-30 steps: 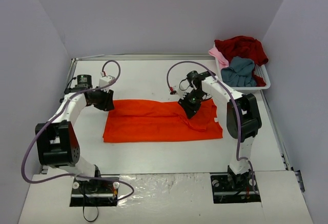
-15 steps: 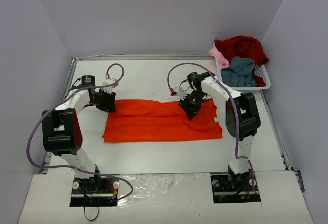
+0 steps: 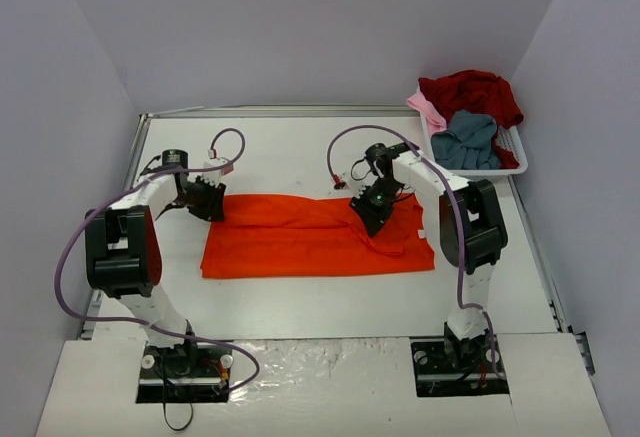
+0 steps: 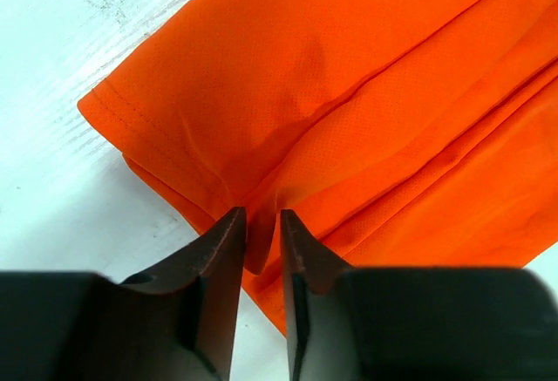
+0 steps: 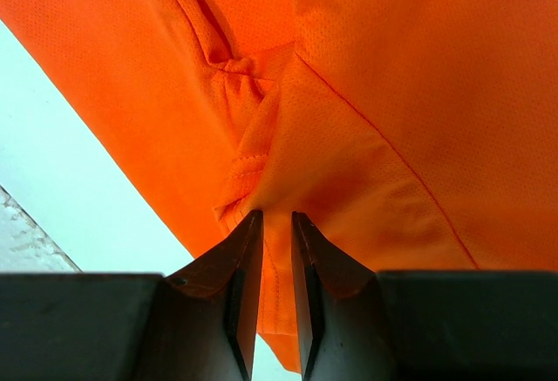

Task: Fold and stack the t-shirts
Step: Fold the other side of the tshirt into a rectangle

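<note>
The left fingers were closing on the partly folded orange t-shirt, and the right fingers were shut and empty over it. Beyond it, crumpled t-shirts filled the basket; none was stacked.

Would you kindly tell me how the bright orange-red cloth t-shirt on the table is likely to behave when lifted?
The bright orange-red cloth t-shirt will probably be floppy: it puckers into soft folds where the left claw pinches it. Spread wide, it likely sags between grips. It seems light: the right claw is over thin mesh fabric.
</note>
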You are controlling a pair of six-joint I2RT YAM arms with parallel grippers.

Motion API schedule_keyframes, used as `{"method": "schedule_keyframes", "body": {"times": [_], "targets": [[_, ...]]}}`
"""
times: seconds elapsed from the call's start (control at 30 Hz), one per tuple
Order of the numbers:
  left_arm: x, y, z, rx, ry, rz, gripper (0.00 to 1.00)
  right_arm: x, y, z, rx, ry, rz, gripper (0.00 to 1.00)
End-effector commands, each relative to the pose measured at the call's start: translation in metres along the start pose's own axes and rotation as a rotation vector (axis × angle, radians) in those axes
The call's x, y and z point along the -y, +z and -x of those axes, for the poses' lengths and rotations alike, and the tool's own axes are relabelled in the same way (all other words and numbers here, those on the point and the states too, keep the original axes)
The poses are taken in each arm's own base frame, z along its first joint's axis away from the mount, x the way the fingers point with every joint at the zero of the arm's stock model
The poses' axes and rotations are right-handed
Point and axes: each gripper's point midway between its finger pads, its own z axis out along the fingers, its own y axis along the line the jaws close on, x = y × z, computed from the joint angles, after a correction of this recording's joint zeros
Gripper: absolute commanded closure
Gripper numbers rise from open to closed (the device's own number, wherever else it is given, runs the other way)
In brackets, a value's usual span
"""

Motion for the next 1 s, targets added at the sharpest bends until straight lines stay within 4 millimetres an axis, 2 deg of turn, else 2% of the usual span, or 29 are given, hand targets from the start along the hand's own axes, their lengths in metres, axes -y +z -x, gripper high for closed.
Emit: {"method": "schedule_keyframes", "body": {"times": [0.0, 0.1, 0.33, 0.6, 0.9, 0.97], "targets": [[-0.001, -0.007, 0.015, 0.029, 0.048, 0.007, 0.81, -0.004, 0.002, -0.012, -0.04, 0.031, 0.025, 0.84], [0.0, -0.01, 0.015, 0.031, 0.052, 0.008, 0.91, -0.004, 0.002, -0.012, -0.039, 0.032, 0.026, 0.84], [0.009, -0.022, 0.012, 0.045, 0.111, 0.017, 0.97, -0.004, 0.002, -0.014, -0.045, 0.036, 0.025, 0.84], [0.027, -0.038, 0.001, 0.053, 0.224, 0.028, 0.98, -0.003, 0.005, -0.017, -0.058, 0.047, 0.025, 0.84], [0.038, -0.028, -0.025, -0.053, 0.384, 0.077, 0.96, 0.0, 0.009, -0.019, -0.075, 0.061, 0.024, 0.84], [0.033, -0.026, -0.026, -0.065, 0.419, 0.134, 0.91, 0.0, 0.009, -0.019, -0.077, 0.063, 0.023, 0.84]]}}
